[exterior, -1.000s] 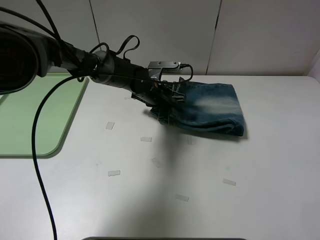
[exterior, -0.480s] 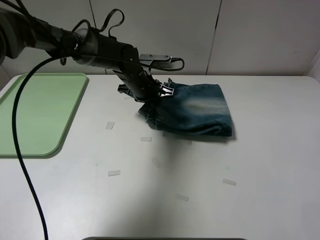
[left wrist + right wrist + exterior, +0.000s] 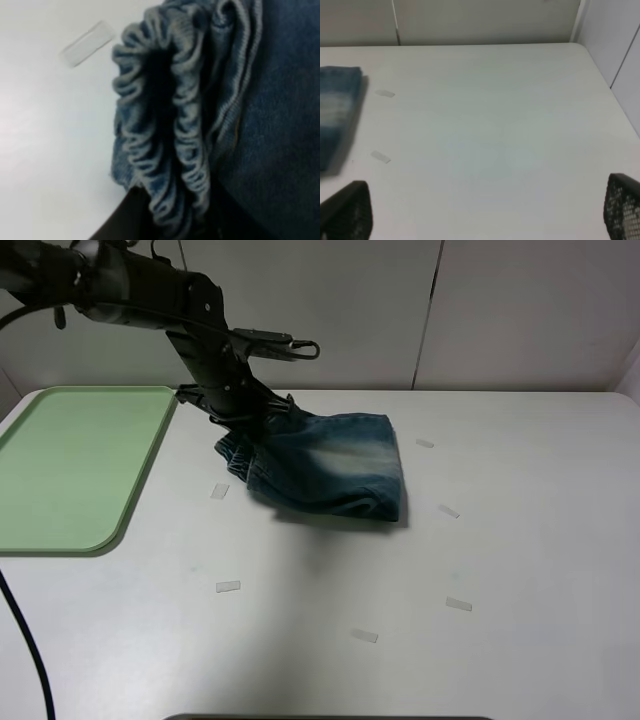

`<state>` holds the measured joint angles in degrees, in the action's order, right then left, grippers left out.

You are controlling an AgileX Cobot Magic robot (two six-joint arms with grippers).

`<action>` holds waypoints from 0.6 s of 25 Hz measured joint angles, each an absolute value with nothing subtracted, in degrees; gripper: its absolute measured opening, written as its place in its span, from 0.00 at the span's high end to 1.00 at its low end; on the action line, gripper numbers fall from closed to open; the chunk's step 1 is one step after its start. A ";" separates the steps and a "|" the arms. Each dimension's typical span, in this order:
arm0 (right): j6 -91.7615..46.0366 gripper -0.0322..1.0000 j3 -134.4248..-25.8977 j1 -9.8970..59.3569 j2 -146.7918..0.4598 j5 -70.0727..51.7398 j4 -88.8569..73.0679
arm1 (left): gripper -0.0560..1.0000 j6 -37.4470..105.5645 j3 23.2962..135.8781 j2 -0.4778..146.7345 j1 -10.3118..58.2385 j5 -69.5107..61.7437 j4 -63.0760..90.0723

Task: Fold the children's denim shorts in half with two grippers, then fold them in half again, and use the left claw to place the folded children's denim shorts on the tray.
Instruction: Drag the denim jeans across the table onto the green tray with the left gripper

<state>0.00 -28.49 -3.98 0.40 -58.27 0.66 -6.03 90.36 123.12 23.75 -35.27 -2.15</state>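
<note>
The children's denim shorts (image 3: 325, 465) are folded into a small blue bundle on the white table, right of the tray (image 3: 80, 465). My left claw (image 3: 262, 412) is shut on the bundle's gathered waistband at its left end, which is lifted a little. The left wrist view shows the ruffled elastic waist (image 3: 165, 125) close up, with a dark finger (image 3: 125, 220) on each side of it at the bottom. The pale green tray lies flat at the left with nothing on it. My right gripper (image 3: 485, 210) is open over bare table, well to the right of the shorts (image 3: 337, 110). The exterior view does not show the right arm.
Several small clear tape strips lie on the table, such as one (image 3: 219, 490) near the tray's right edge, one (image 3: 228, 587) in front and one (image 3: 447, 511) right of the shorts. A wall stands behind the table's far edge.
The left arm has drawn back to the left, dragging the folded shorts with it toward the tray. Tape strips that the shorts covered now show on their right.
</note>
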 joint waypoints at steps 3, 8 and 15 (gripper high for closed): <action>0.00 0.29 -28.49 -3.98 0.40 -58.27 0.66 | 0.76 -3.83 90.36 121.04 21.36 -37.52 -2.19; 0.00 0.29 -28.49 -3.98 0.40 -58.27 0.66 | 0.77 -0.32 90.36 118.14 16.17 -41.21 -2.35; 0.00 0.29 -28.49 -3.98 0.40 -58.27 0.66 | 0.77 4.64 90.33 117.63 7.63 -44.21 -2.92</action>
<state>0.00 -28.49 -3.98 0.40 -58.27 0.66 4.64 90.33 117.63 7.63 -44.21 -2.92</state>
